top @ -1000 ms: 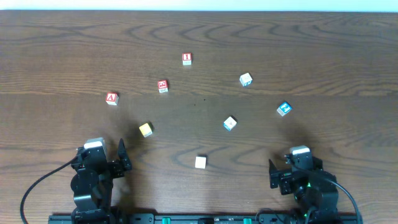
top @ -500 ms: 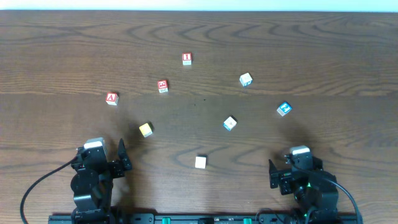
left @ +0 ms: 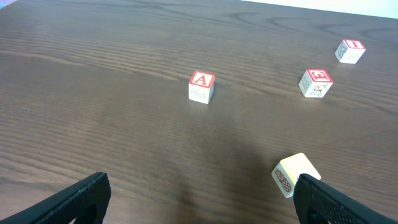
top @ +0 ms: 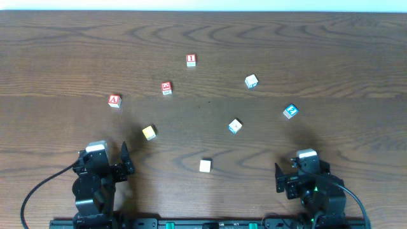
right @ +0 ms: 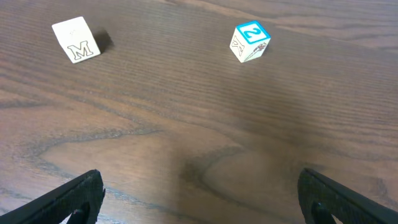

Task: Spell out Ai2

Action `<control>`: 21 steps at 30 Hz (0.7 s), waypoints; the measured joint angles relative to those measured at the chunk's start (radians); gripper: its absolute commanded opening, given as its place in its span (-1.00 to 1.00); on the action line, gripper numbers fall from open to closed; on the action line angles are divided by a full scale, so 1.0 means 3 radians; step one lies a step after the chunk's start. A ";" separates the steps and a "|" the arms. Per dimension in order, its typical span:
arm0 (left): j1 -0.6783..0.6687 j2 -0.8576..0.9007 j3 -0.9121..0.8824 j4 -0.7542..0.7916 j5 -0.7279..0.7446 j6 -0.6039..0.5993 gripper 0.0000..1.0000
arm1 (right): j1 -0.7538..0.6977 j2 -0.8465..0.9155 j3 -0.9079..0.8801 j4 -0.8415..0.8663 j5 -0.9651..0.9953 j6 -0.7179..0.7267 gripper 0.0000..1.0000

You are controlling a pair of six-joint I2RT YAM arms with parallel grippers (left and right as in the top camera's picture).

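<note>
While the A block and 2 block lie loose, I hold nothing.
Left gripper, right gripper: agape at near edge.

overhead view: the top faces of the front white block, centre white block, far white block and yellow block are too small to read, and the left arm and right arm run off the bottom edge. left wrist view: the fingers of the left gripper are cropped at the bottom corners, 1 overlaps the yellow block's lower corner, and that block's side print is unclear. right wrist view: the fingers of the right gripper are cropped the same way, and the side print on the 2 block is illegible.
</note>
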 measured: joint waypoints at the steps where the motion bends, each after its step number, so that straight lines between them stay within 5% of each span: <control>1: 0.0000 0.0000 0.0000 0.0000 0.0000 0.0000 0.91 | -0.0001 0.0000 0.0000 0.0000 0.0000 0.0000 0.99; 8: 0.0000 0.0000 0.0000 -0.0001 0.0000 0.0000 0.91 | 0.0000 0.0001 -0.0011 0.0270 -0.0069 0.0000 0.99; 21: 0.0000 0.0000 0.0000 -0.0001 0.0000 0.0000 0.91 | -0.0001 0.0001 -0.0029 0.1231 -0.1137 0.0139 0.98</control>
